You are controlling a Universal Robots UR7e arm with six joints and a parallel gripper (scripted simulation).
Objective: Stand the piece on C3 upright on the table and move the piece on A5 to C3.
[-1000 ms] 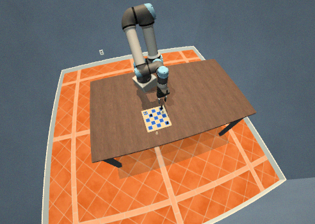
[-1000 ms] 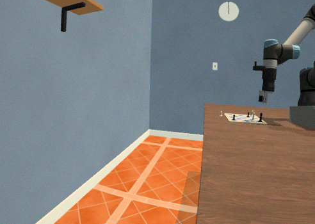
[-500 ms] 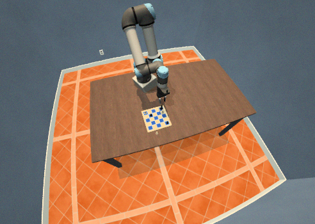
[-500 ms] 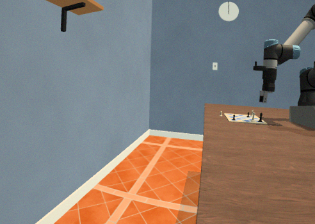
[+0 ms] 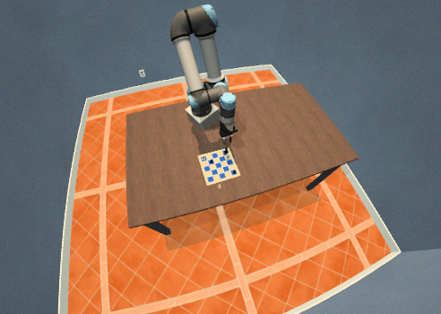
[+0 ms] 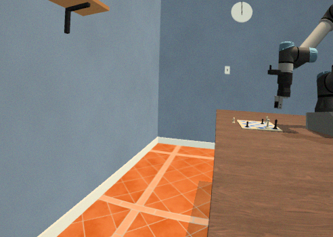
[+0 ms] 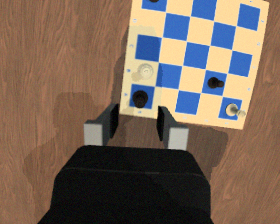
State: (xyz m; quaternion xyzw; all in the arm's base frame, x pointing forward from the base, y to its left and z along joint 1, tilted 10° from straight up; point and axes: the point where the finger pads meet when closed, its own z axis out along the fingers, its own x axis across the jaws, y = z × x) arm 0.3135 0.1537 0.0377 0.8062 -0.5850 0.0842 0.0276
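Note:
The blue-and-cream chessboard (image 5: 210,179) (image 6: 254,126) (image 7: 180,2) lies on the wooden table (image 5: 287,130). My gripper (image 5: 227,139) (image 6: 278,104) (image 7: 137,115) is open and empty, hanging above the board's edge nearest the arm's base. Just ahead of the fingers stand a black piece (image 7: 140,98) (image 6: 275,124) and a pale piece (image 7: 145,71) (image 6: 268,122). Other black pieces (image 7: 215,83) and a white piece (image 7: 233,111) stand on the board. The board's middle square (image 7: 196,55) is bare. A white piece (image 5: 220,187) (image 6: 233,120) stands upright on the table beyond the board's far edge.
The arm's grey base block (image 5: 203,116) (image 6: 319,123) stands on the table behind the board. The table's edge (image 6: 216,162) drops to an orange tiled floor.

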